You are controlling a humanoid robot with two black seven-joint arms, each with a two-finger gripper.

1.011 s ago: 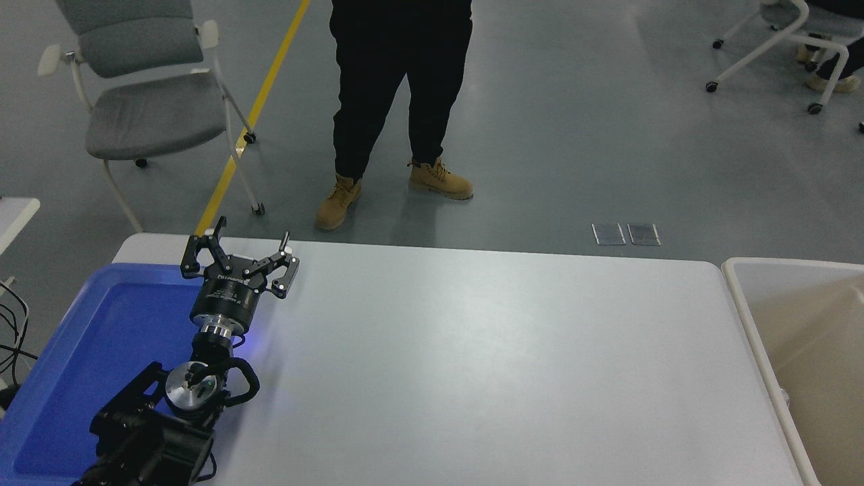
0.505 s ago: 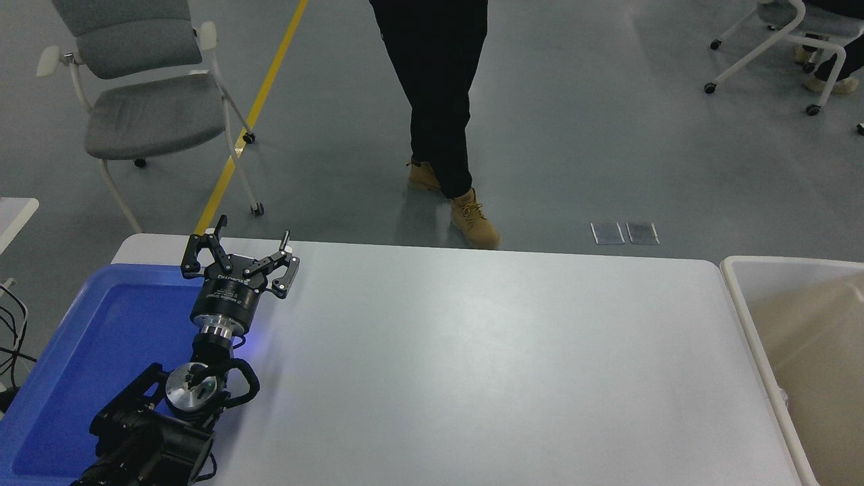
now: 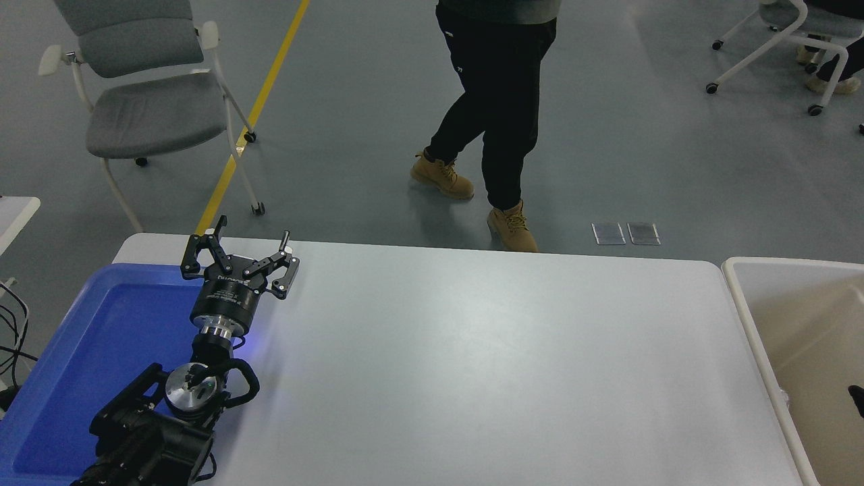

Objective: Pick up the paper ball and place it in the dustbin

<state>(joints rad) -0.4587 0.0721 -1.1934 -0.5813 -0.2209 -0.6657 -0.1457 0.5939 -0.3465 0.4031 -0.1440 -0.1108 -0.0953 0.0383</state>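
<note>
The paper ball is nowhere in view. The dustbin (image 3: 742, 304) is a beige container with a white rim, standing against the table's right end. A small black tip (image 3: 856, 399) pokes in from the right edge over the dustbin's inside. It looks like part of my right arm, and too little of it shows to tell more. My left gripper (image 3: 254, 228) is parked at the lower left, above the far right corner of the blue tray (image 3: 101, 317). It is open and holds nothing.
The white table (image 3: 486, 364) spans the middle. A person in black trousers and tan boots (image 3: 499, 101) steps along the far side. A grey chair (image 3: 145, 101) stands at the far left and another chair (image 3: 776, 40) at the top right.
The person has walked to the right along the far side. A black tip has come into view at the right edge over the dustbin. The left arm has not moved.
</note>
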